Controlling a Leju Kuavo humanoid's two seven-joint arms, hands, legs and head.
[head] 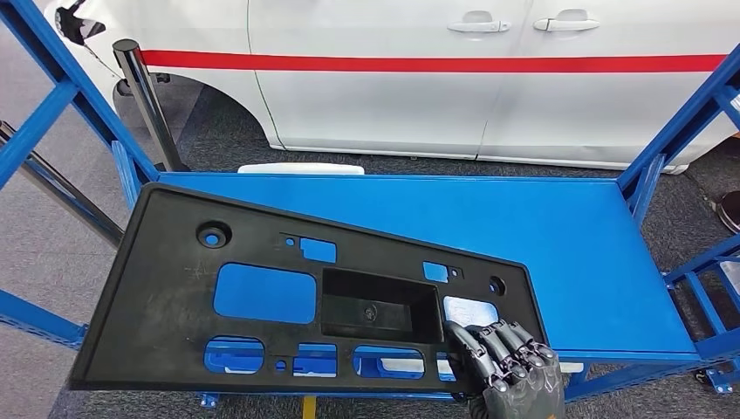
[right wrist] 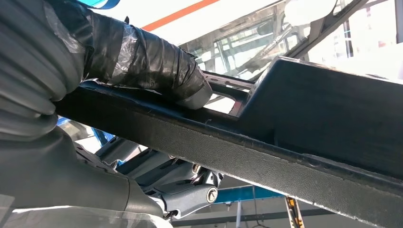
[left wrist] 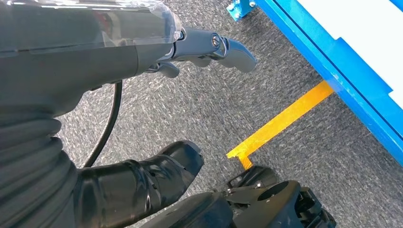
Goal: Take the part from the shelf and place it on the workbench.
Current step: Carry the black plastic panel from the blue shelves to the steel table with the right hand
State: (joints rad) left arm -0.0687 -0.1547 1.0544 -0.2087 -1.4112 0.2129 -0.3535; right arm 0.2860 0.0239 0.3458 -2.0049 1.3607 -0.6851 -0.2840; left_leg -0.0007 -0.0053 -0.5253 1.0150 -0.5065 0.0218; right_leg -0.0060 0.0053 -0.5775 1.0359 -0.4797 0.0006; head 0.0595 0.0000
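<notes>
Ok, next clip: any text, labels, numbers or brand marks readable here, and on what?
No text reads in any view.
White label, seen through an opening in the black panel by the right hand: print too faint to read.
White car: a red stripe, no lettering.
Floor: yellow tape, no writing.

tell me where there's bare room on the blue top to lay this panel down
Free: the blue top right of the panel, out to the right frame posts, plus the back strip by the car. Crowded: the left and front, under the panel and right robot hand.
</notes>
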